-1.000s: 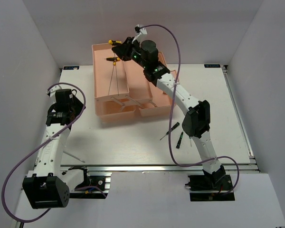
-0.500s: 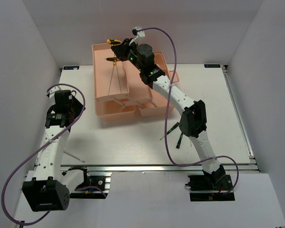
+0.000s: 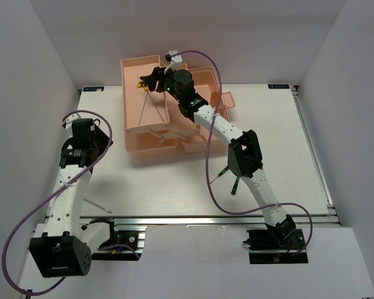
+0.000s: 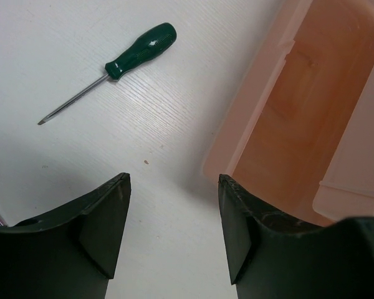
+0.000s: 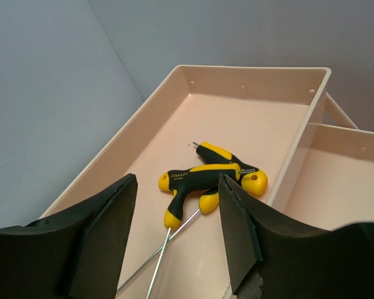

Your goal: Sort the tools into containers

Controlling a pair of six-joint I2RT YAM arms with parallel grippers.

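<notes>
Salmon-pink plastic toolbox tray (image 5: pixel 255 118) holds yellow-and-black-handled metal rods (image 5: pixel 206 177), their shafts cut off below. Right gripper (image 5: pixel 176 187) hovers above them, jaws wide apart and empty. Left gripper (image 4: pixel 173 187) is likewise spread and empty, near the green-handled screwdriver (image 4: pixel 140 50).

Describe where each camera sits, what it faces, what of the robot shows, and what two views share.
Top external: above and behind the bases, looking down at the table; left arm and right arm show.
Left wrist: looking down past the open left pincer at a green screwdriver and the toolbox.
Right wrist: looking past the open right pincer into a tray holding yellow-handled tools.
Shared: top and right wrist both show those tools.
</notes>
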